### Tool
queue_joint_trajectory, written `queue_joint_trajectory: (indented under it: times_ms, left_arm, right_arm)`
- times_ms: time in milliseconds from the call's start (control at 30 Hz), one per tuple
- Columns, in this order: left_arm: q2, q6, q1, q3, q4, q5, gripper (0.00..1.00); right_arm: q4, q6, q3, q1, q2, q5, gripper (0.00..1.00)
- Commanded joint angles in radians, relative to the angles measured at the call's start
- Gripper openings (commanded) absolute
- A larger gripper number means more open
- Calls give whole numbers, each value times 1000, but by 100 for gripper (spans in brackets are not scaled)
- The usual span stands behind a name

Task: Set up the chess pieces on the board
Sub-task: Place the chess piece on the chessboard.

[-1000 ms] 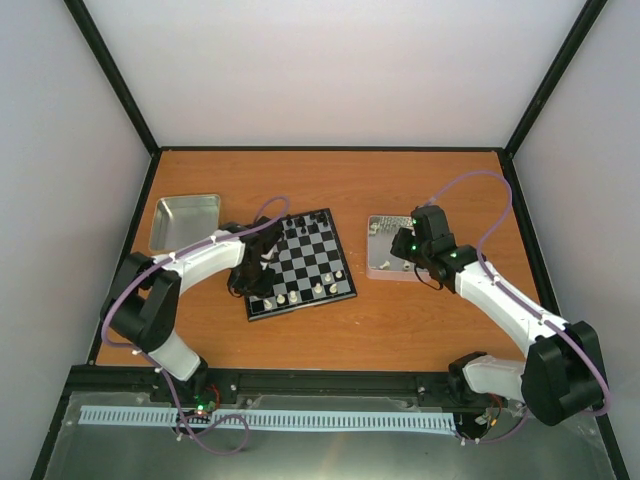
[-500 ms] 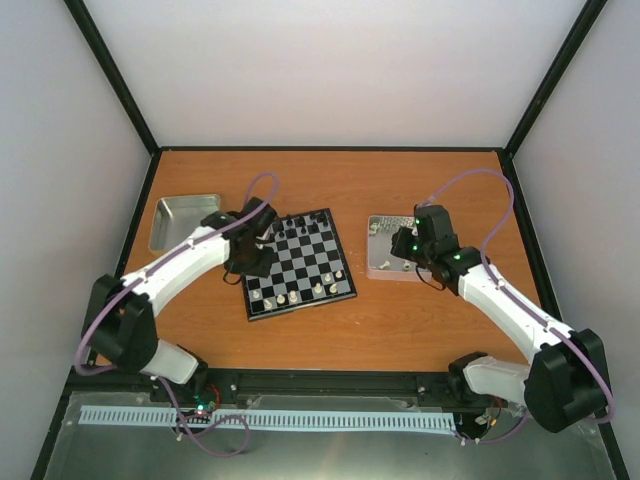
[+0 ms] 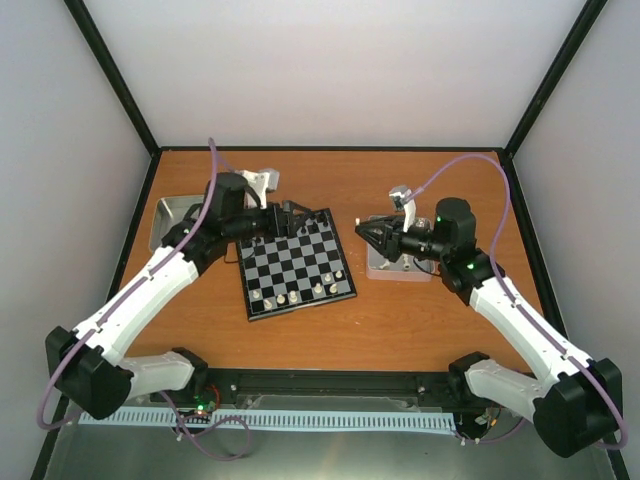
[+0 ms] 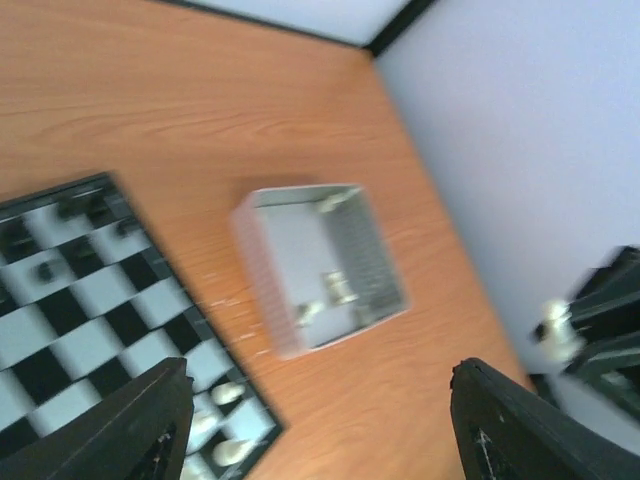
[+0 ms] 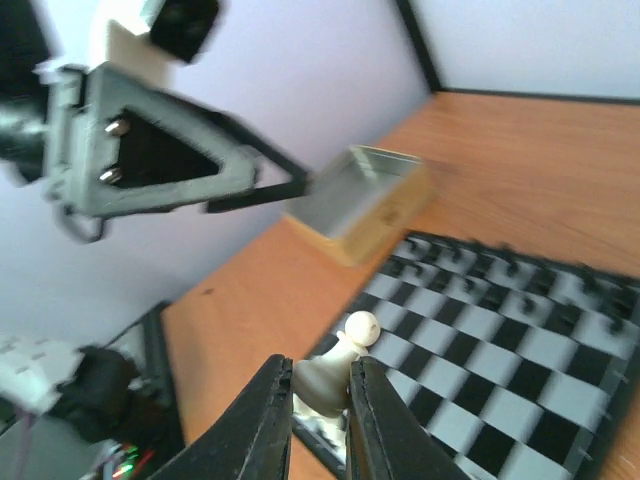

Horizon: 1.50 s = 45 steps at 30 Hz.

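Now that the left gripper (image 4: 320,367) has lifted off the edge of the board (image 3: 297,262) where it sat a second ago, its fingers stand wide apart with nothing between them. That suggests a piece has been let go and this arm is free to take another. The board lies below and to the left of that hand, and the right tray (image 4: 265,290) lies straight ahead of its fingertips. Over the same second the right gripper (image 5: 322,372) has come up out of that tray. Its jaws are pinched tight on one cream-white pawn (image 5: 358,328), carried over the tray's board-side edge with the board ahead of and beneath the fingertips, so a handover to the open left gripper looks like the next step. By count there are two arms, one board, one pawn in the air and two silver trays, the left tray (image 3: 185,222) lying behind the left hand. About six white chess pieces (image 3: 293,297) stand on the ranks nearest the arm bases, though they are too small to count surely. A row of black figures (image 3: 300,222) lines the far edge, and roughly three white pieces remain in the right tray, so the white side seems well short of complete
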Motion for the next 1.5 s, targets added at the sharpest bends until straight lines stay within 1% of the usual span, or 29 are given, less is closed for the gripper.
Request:
queue_joint_trajectory:
  times_ms: [0,33,133,200,267,333,400,467,533,633,667,700,767,800,833,933,967,1067,1267,1467]
  left_arm:
    - [-53,-133,7,7,279,268,73]
    - [-59,-150,7,9,309,301,76]
    - [-88,-180,8,-14,393,388,77]
    - [-114,-184,7,-43,442,406,78]
    - [-133,-189,8,-65,474,421,78]
    - [-140,-201,8,-82,508,467,78]
    - [-141,-222,7,-98,544,519,78]
    - [-142,-239,8,-114,570,571,78]
    - [-147,-245,7,-122,564,601,77]
    - [-135,-216,7,-102,469,639,71]
    - [-131,-210,7,-100,453,661,67]
    - [-132,-210,7,-101,447,675,66]
    - [-135,-213,7,-105,444,695,67]
    - [-138,-209,7,-103,436,696,71]
    - [-141,-203,7,-102,430,700,74]
    - [-135,-213,7,-101,422,708,76]
    - [-127,-221,7,-99,411,704,75]
    - [-96,-264,7,-96,390,700,68]
    - [-61,-296,8,-97,379,698,50]
    - [-65,-297,7,-85,358,695,42]
  right_arm:
    - [187,-19,30,-2,-14,-321,17]
    - [205,-7,37,-2,-7,-341,17]
    - [290,61,41,4,8,-397,17]
    - [360,92,39,21,20,-448,17]
    - [389,99,51,45,32,-487,17]
    - [401,90,66,76,43,-519,17]
    - [352,35,96,105,53,-539,17]
    - [261,-46,134,131,63,-531,17]
    - [192,-92,163,139,79,-524,17]
    - [107,-150,209,145,117,-520,17]
    - [70,-186,225,148,130,-518,17]
    - [41,-207,240,152,144,-517,17]
    - [-2,-239,260,158,165,-516,17]
    - [-11,-248,266,159,174,-515,17]
    - [-17,-253,269,161,178,-515,17]
    - [-18,-257,273,164,186,-514,17]
    - [-16,-258,273,165,187,-513,17]
    - [-22,-255,282,168,193,-510,17]
    - [-37,-267,286,170,205,-505,17]
    - [-66,-289,296,171,216,-498,17]
